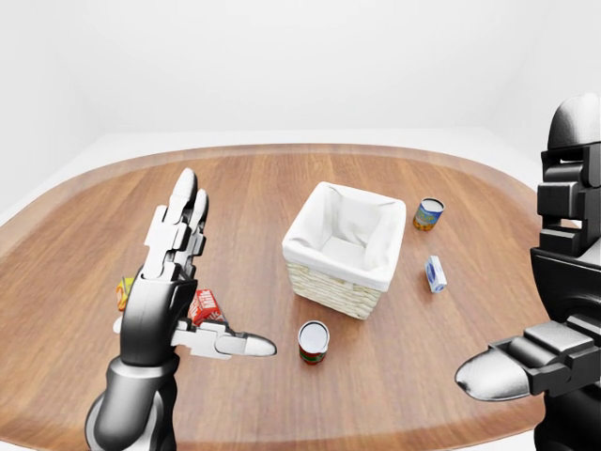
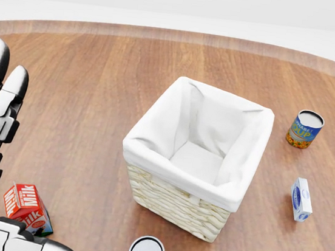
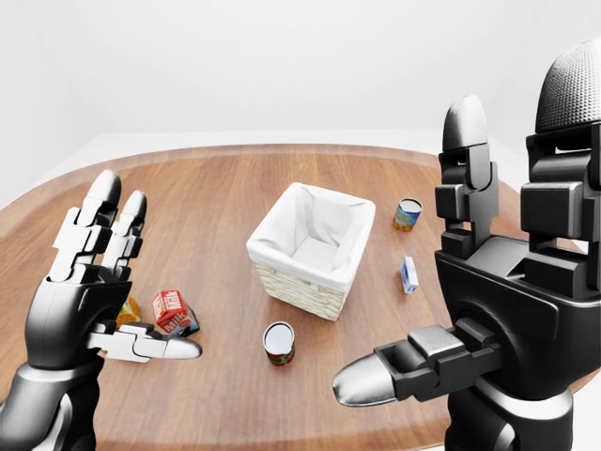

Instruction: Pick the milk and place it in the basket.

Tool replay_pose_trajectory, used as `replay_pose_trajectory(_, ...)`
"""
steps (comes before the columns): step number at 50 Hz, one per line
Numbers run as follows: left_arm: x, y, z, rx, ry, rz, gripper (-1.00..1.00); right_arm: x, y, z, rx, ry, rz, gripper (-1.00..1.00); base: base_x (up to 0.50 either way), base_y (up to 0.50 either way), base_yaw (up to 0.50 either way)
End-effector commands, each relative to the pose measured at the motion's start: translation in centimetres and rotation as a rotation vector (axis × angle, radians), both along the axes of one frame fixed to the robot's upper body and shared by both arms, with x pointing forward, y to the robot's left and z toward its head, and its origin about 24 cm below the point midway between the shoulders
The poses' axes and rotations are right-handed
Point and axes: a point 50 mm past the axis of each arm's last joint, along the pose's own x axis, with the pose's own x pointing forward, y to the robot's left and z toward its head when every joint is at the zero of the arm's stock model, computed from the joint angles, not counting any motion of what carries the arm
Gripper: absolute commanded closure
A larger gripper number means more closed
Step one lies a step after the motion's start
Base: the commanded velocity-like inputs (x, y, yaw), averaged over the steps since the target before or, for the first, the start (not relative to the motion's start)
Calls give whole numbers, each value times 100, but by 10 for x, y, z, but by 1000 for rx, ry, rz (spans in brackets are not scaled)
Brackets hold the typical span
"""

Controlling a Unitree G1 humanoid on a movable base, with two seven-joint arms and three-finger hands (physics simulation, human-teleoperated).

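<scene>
Milk [image 3: 172, 310] lies just beside the left hand's [image 3: 89, 282] spread fingers [image 3: 169, 349].

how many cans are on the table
2. One blue and orange can stands at the right of the head view, apart from the basket. One red and green can stands below the basket. Something orange is partly hidden by the left hand.
</scene>
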Motion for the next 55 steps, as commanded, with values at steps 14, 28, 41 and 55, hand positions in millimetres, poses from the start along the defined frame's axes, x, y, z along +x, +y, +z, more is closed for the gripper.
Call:
replay_pose_trajectory(14, 9, 4, -3, -1, 10, 26, -100, 1, 2, -2, -6, 23, 21, -100, 19, 0, 0)
replay_pose_trajectory(28, 22, 16, -9, -1, 44, 72, -100, 1, 3, -3, -11, 28, 22, -100, 0, 0, 0)
replay_pose_trajectory(41, 33, 23, -23, 4, 113, 112, -100, 1, 2, -2, -5, 27, 21, -100, 0, 0, 0)
replay_pose_trajectory(55, 49, 33, -39, 5, 188, 170, -100, 0, 1, -1, 0, 18, 13, -100, 0, 0, 0)
